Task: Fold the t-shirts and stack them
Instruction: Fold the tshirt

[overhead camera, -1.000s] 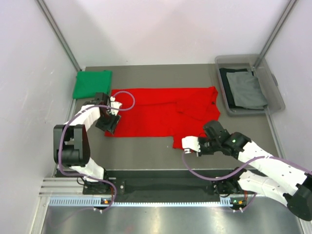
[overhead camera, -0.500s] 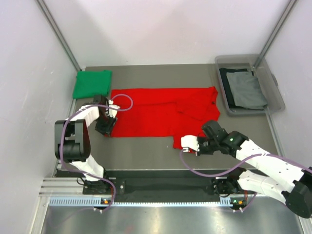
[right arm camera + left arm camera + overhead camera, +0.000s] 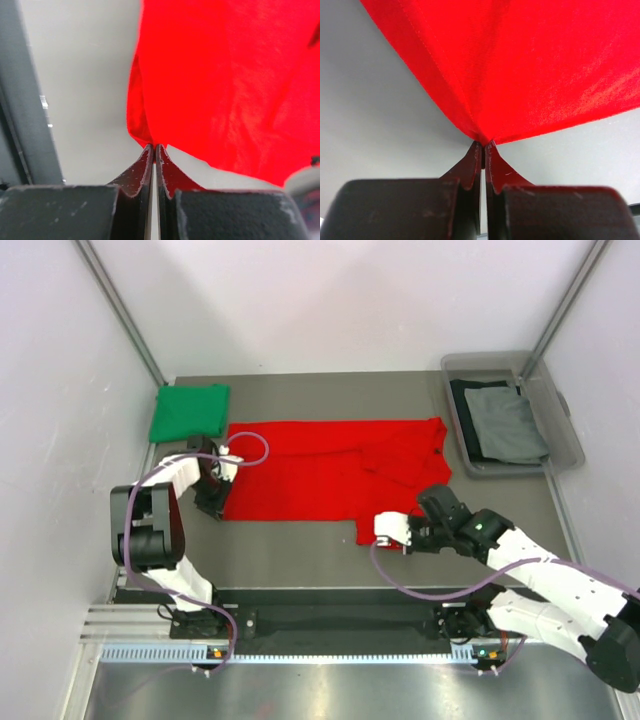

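Note:
A red t-shirt (image 3: 320,475) lies spread across the middle of the table, its collar end towards the right. My left gripper (image 3: 222,508) is shut on the shirt's near left corner; in the left wrist view the cloth (image 3: 530,75) peaks into the pinched tips of that gripper (image 3: 484,144). My right gripper (image 3: 413,537) is shut on the near right corner, and the red cloth (image 3: 225,90) rises from this gripper (image 3: 154,146) in the right wrist view. A folded green t-shirt (image 3: 189,411) lies at the back left.
A clear plastic bin (image 3: 560,445) at the back right holds a grey t-shirt (image 3: 508,423) on top of a dark one (image 3: 470,400). White walls close in the table on the left, back and right. A metal rail (image 3: 300,625) runs along the near edge.
My left gripper has slid to the shirt's near left corner and shut on it. The right gripper has kept its hold and shifted slightly towards the back.

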`<control>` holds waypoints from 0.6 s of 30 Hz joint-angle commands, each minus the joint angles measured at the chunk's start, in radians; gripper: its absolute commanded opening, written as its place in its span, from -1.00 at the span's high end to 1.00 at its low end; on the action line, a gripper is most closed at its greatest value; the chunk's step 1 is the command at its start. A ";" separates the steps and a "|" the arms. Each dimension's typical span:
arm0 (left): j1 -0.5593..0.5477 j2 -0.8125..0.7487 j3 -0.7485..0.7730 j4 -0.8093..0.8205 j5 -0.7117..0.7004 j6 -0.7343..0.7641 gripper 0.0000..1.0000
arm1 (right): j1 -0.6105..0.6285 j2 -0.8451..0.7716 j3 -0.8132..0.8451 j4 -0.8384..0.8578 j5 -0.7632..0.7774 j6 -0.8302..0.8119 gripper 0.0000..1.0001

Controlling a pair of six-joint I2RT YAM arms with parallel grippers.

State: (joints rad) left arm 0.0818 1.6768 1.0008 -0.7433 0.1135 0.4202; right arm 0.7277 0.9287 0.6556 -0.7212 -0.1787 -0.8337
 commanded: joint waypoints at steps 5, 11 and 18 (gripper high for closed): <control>0.012 -0.025 0.103 -0.087 0.029 0.025 1.00 | -0.161 -0.048 0.123 0.078 0.062 0.007 1.00; 0.009 0.007 0.234 -0.159 0.075 0.040 1.00 | -0.323 0.061 0.231 0.135 0.018 -0.004 1.00; 0.004 0.127 0.401 -0.197 0.114 0.032 1.00 | -0.419 0.287 0.375 0.271 0.019 0.045 1.00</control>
State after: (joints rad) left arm 0.0849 1.7580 1.3312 -0.8970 0.1913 0.4419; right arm 0.3458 1.1538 0.9489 -0.5617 -0.1452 -0.8188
